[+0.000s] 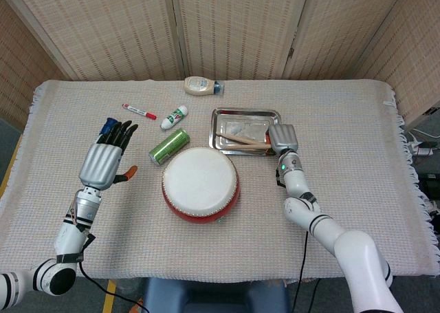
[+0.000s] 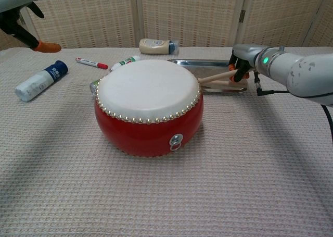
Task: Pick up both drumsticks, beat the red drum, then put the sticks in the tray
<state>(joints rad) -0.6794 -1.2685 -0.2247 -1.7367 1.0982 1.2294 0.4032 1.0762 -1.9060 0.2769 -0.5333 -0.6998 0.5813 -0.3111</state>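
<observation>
Drum: red round drum with white skin and a ring of brass studs [image 1: 201,184]; stands on the woven beige table cloth [image 1: 357,120] near the middle of the table, toward the front edge; nothing on its skin.

Tray: shallow rectangular metal tray [image 1: 245,114]; just behind the drum, toward the far edge and a little to the right of centre.

Sticks: two pale wooden drumsticks; one wooden drumstick [image 1: 237,139] lies slanted across the tray floor; the second wooden drumstick [image 2: 213,78] has its near end at the tray's right end, inside the right hand; in the head view the two cross or overlap near that end, cannot tell which lies on top.

Right hand: grey right hand [image 1: 282,137] low at the tray's right end, back of the hand up; fingers [image 2: 238,70] curled round the butt of the second stick, gripping it; orange fingertip pad shows beside the stick in the chest view.

Left hand: grey left hand with dark fingers [image 1: 104,160] raised over the left side of the table, well apart from the drum; fingers spread and extended, holding nothing.

Other things: green cylindrical can [image 1: 169,146] lying just left of the drum; white bottle with blue cap [image 2: 40,80] lying near the left edge; red marker pen [image 1: 139,111]; small white tube with green label [image 1: 174,117]; cream squeeze bottle [image 1: 201,86] lying at the far edge.
</observation>
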